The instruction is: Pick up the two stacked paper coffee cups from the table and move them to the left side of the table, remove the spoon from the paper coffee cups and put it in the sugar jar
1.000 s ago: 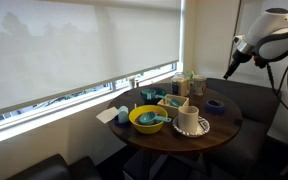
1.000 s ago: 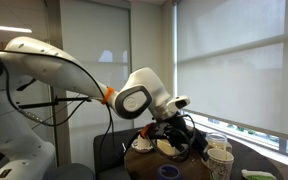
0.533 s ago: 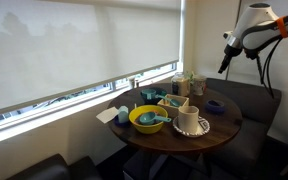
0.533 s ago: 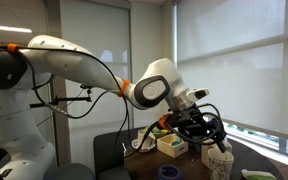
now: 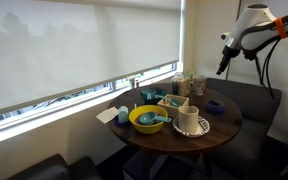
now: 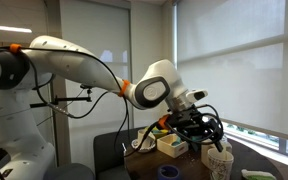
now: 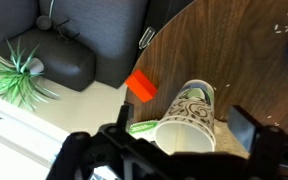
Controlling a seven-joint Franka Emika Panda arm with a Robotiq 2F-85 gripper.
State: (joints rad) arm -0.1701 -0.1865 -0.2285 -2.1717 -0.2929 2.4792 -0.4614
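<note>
The two stacked paper coffee cups (image 7: 189,118) stand on the round dark-brown table (image 7: 234,50) near its edge, cream with a dark swirl print. In the wrist view I look down into them and they lie between my two fingers. No spoon shows inside them. They also show in an exterior view (image 6: 219,162). My gripper (image 7: 184,140) is open and empty. It hangs well above the back right of the table (image 5: 222,64) and just above the cups (image 6: 200,128).
The table (image 5: 219,128) holds a yellow bowl (image 5: 147,119), a cream mug on a saucer (image 5: 189,123), a small blue item (image 5: 215,104) and jars at the back (image 5: 181,82). An orange object (image 7: 140,86) lies on the table at its edge, and a dark sofa (image 7: 94,40) and a plant (image 7: 14,75) lie beyond the edge.
Over the last second the arm moved a little to the side and slightly up. In the last half second it has hardly moved.
</note>
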